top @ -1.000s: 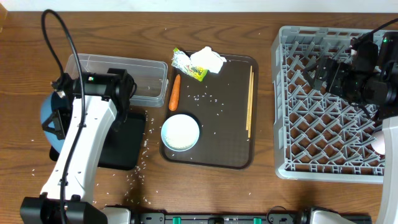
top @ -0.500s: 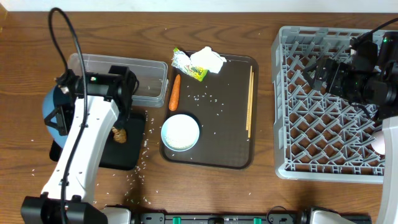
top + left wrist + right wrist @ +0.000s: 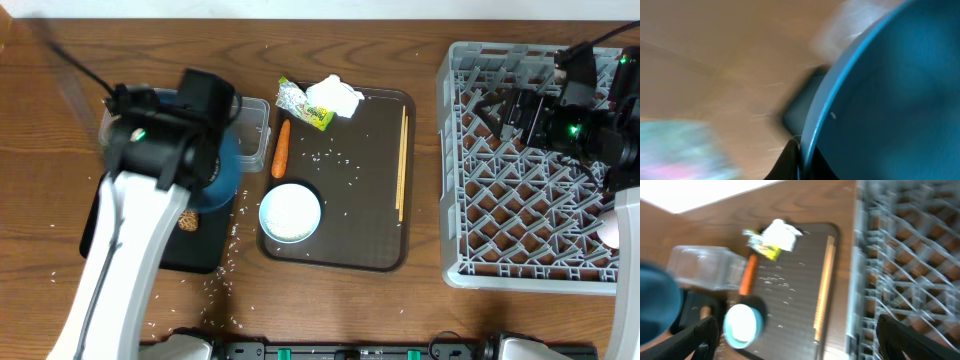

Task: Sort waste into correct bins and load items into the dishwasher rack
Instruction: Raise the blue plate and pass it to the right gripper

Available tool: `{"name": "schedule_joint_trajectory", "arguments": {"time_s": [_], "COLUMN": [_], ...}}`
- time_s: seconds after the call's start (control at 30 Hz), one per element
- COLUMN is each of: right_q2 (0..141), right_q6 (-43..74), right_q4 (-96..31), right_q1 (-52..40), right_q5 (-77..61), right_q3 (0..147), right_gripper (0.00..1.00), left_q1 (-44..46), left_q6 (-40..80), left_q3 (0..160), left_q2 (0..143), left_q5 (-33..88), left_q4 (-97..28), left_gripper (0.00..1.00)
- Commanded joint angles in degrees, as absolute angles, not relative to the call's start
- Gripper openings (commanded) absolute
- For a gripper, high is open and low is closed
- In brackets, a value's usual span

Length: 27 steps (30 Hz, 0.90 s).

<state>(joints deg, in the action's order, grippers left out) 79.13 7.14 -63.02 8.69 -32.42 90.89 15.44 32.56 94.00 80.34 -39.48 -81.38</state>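
1. We find the left gripper (image 3: pixel 799 159) clamped on the dark-blue dish (image 3: pixel 225 172), newly lifted from nine o'clock, above the black tray (image 3: pixel 205 250).
2. The right gripper (image 3: pixel 802 337) gapes empty over the rack (image 3: pixel 530 220) at three o'clock; loading pending.

The dark-blue dish (image 3: pixel 226 172), rim pinched in the left claw (image 3: pixel 799 156), hangs over the black tray (image 3: pixel 205 248).

Table (image 3: pixel 40 150), left to right.
- Left: tub (image 3: pixel 255 130) far, shallow tray (image 3: pixel 205 245) near, food lump (image 3: pixel 187 219) on the tray, round dish (image 3: pixel 218 170) over where they meet.
- Centre: serving tray (image 3: pixel 380 180). On it, bowl (image 3: pixel 291 212) near-left, carrot (image 3: pixel 281 148) behind it, chopsticks (image 3: pixel 402 165) along the right side, tissue (image 3: pixel 334 97) and wrapper (image 3: pixel 303 106) at the far-left corner, rice grains (image 3: pixel 325 155) scattered.
- Right: dishwasher rack (image 3: pixel 530 170).
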Motion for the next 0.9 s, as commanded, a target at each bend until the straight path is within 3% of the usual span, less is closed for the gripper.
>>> {"name": "schedule_joint_trajectory", "arguments": {"time_s": [0.0,0.13,0.4,0.6,0.7,0.8,0.87], "right_q2": [79.1,79.1,79.1,79.8,80.3,80.7,80.7], "right_q6": [5.0,5.0,5.0,5.8,6.9,8.1,8.1], "right_q4": [-61.3,-57.9,-54.2,-53.7,-53.0,-52.9,-52.9], "right_q1": [7.9,4.9,-5.7,-13.5,-15.9,-16.7,-16.6], "right_q5": [-44.4,-50.7,-50.9,-31.9,-23.9,-18.2,-17.3], "right_q3": [90.6,90.6,90.6,90.6,90.6,90.6,90.6], "right_gripper": [0.92,0.92,0.94,0.88,0.71,0.63,0.49], "left_q1": [16.8,19.2,25.8,30.2,32.0,33.1,33.3], "left_q6": [28.4,22.7,21.4,20.4,19.5,19.5,19.5], "left_q3": [97.7,97.7,97.7,97.7,97.7,97.7,97.7], "left_q2": [76.0,75.2,78.4,79.0,79.0,79.0,79.0], "left_q5": [-15.0,0.0,0.9,0.9,0.9,0.9,0.9], "left_q4": [-73.3,-62.1,-59.5,-56.1,-54.4,-54.3,-54.3], "left_gripper": [0.06,0.06,0.06,0.06,0.06,0.06,0.06]}}
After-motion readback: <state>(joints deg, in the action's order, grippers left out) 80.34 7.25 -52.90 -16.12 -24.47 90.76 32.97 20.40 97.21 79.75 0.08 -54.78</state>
